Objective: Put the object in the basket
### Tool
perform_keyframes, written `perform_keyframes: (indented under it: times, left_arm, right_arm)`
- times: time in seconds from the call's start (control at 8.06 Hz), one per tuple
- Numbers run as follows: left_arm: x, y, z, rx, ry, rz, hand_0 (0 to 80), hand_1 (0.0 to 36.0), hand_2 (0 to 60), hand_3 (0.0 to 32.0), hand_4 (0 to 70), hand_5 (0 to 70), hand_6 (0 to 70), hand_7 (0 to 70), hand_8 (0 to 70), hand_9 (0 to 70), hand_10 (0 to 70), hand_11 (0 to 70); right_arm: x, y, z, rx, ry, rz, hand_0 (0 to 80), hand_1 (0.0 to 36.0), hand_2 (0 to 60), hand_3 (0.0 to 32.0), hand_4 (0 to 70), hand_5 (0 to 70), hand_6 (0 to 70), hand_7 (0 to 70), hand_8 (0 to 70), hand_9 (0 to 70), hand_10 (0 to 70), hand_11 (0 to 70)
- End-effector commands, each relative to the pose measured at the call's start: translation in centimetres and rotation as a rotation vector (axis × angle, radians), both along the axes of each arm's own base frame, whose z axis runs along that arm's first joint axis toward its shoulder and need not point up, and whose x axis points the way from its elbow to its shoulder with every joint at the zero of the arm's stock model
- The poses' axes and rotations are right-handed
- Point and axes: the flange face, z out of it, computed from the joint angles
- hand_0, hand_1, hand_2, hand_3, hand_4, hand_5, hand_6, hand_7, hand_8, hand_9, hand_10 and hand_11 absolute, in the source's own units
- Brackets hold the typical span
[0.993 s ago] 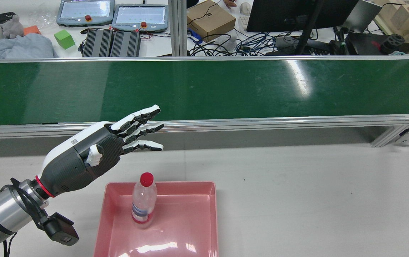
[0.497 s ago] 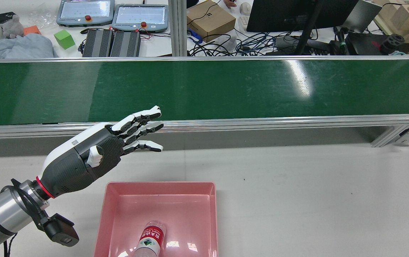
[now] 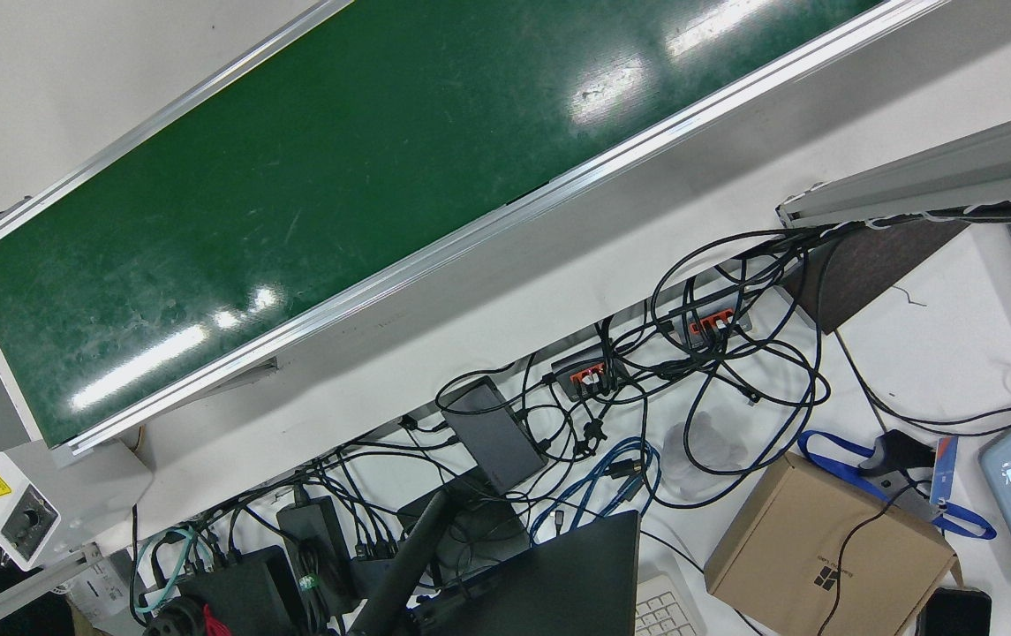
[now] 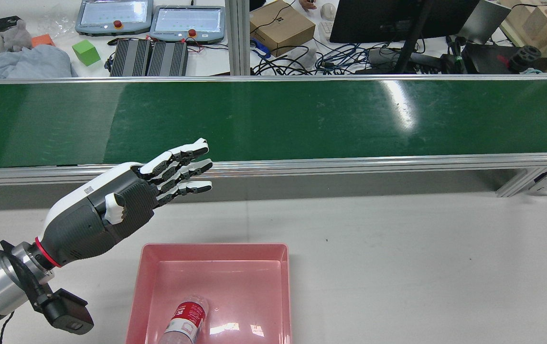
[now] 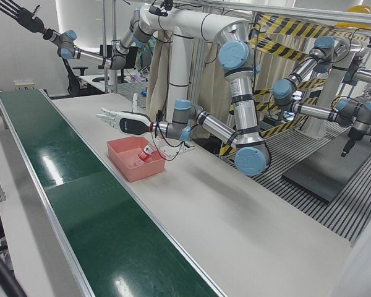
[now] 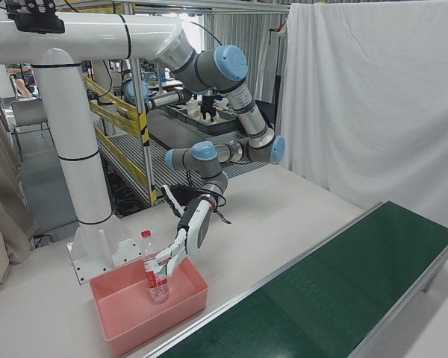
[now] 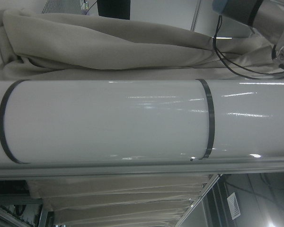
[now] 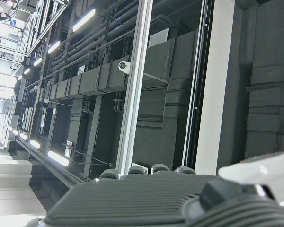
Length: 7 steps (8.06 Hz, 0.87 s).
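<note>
One clear plastic water bottle with a red label (image 4: 185, 320): in the rear view it lies on its side in the one shallow pink plastic basket (image 4: 213, 247), toward the near edge, its lower part cut off by the frame. In the right-front view it looks upright, so I can't reconcile its pose between the two views.

Two hands counted. My left hand (image 4: 125, 205) hovers above the white table (image 4: 397, 263), just beyond the basket's far-left corner. It's released, fingers straight and slightly fanned, pointing toward the one long green conveyor belt (image 4: 273, 119). It holds nothing and touches neither bottle nor basket.

My right hand (image 5: 15, 12) shows in the left-front view, raised high and well away from the basket, fingers spread and empty.

Belt bare. Beyond it are two grey teach pendants (image 4: 106, 16), one green cube (image 4: 85, 51) and one brown cardboard box (image 4: 280, 26).
</note>
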Motion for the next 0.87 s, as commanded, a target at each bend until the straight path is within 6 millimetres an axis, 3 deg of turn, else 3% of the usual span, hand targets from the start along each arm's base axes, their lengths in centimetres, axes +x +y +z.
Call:
perform_keyframes:
  times: [0.0, 0.12, 0.37, 0.74]
  left_arm:
    - [-1.59, 0.91, 0.26, 0.001, 0.000, 0.001, 10.8, 0.0, 0.0, 0.0, 0.0, 26.2, 2.4, 4.8, 7.4, 10.8, 16.2, 23.0]
    - [-1.45, 0.99, 0.31, 0.001, -0.003, 0.003, 10.4, 0.0, 0.0, 0.0, 0.0, 19.5, 0.5, 0.0, 5.7, 8.3, 13.1, 18.5]
    - [-1.41, 0.97, 0.37, 0.001, -0.005, 0.002, 8.6, 0.0, 0.0, 0.0, 0.7, 5.7, 0.0, 0.0, 0.2, 1.0, 1.8, 2.2]
    - [-1.23, 0.95, 0.47, -0.001, -0.008, 0.003, 9.3, 0.0, 0.0, 0.0, 0.0, 3.8, 0.0, 0.0, 0.0, 0.4, 1.4, 1.6]
  right_arm:
    - [-0.01, 0.00, 0.02, -0.001, 0.000, 0.000, 0.0, 0.0, 0.0, 0.0, 0.0, 0.0, 0.0, 0.0, 0.0, 0.0, 0.0, 0.0]
    - [0.00, 0.00, 0.00, 0.000, 0.000, 0.000, 0.0, 0.0, 0.0, 0.0, 0.0, 0.0, 0.0, 0.0, 0.0, 0.0, 0.0, 0.0]
    - [0.01, 0.00, 0.00, 0.000, 0.000, 0.001, 0.0, 0.0, 0.0, 0.0, 0.0, 0.0, 0.0, 0.0, 0.0, 0.0, 0.0, 0.0]
    - [0.00, 0.00, 0.00, 0.000, 0.000, 0.000, 0.0, 0.0, 0.0, 0.0, 0.0, 0.0, 0.0, 0.0, 0.0, 0.0, 0.0, 0.0]
